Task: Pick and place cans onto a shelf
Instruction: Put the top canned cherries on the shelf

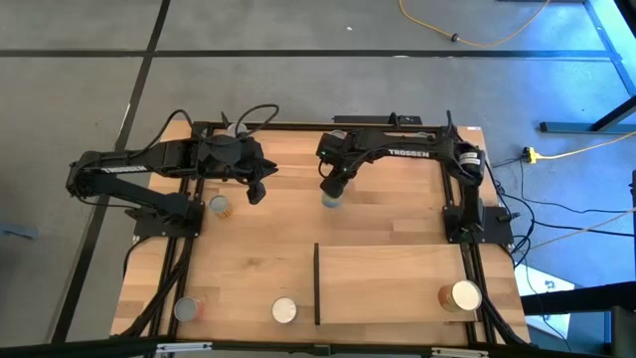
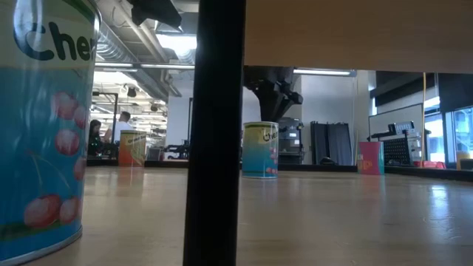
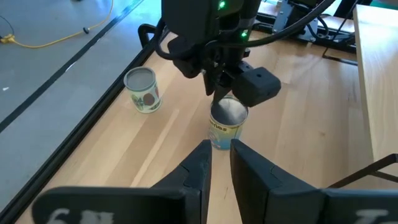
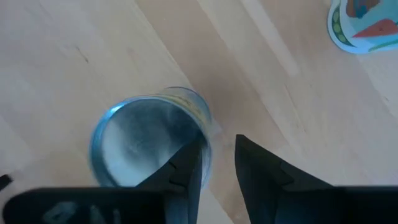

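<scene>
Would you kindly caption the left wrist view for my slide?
Right pincer hovers over a silver-topped can; a second can stands near the table edge.

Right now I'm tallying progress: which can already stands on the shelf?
Only the golden-topped can, near the shelf panel's right end. The other cans stand on the bare tabletop.

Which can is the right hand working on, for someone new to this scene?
Start at the shelf and look past its far edge to mid-table. The can stands directly under the right hand, with a blue and yellow label; unlike the other cans, it stands alone away from the table's edges.
</scene>
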Robot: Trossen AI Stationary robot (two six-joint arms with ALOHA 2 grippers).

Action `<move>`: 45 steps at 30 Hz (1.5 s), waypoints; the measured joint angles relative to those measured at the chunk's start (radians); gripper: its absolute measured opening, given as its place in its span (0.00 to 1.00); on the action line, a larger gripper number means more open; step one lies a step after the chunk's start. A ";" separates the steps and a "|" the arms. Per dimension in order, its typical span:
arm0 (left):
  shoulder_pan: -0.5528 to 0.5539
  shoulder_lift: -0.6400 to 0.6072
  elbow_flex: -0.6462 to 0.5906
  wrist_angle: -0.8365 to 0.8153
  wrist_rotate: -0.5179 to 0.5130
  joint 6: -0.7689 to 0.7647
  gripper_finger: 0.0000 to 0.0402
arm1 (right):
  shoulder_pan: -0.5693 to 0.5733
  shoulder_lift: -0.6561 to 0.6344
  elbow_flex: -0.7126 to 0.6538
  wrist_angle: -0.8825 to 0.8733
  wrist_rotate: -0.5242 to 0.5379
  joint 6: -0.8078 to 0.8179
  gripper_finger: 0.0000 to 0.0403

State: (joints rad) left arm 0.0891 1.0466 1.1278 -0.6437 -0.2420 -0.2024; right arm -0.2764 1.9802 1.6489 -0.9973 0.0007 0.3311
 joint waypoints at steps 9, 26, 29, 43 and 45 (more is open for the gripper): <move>0.000 0.000 0.000 0.000 0.000 0.001 0.13 | -0.020 0.018 0.003 0.014 -0.061 -0.050 0.22; 0.000 0.000 0.000 0.000 0.000 0.002 0.13 | -0.027 0.021 0.021 0.004 -0.105 -0.157 0.01; 0.000 0.000 0.000 0.000 0.000 0.002 0.13 | -0.026 0.026 0.064 -0.053 -0.105 -0.177 0.00; -0.001 0.000 0.000 0.000 0.110 0.003 0.13 | 0.024 0.021 0.372 -0.323 -0.073 -0.290 0.00; -0.001 0.000 0.000 0.000 0.110 0.003 0.13 | 0.035 0.021 0.427 -0.378 -0.073 -0.295 0.00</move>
State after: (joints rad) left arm 0.0883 1.0462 1.1278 -0.6441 -0.1318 -0.1995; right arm -0.2414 2.0010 2.0759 -1.3751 -0.0719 0.0362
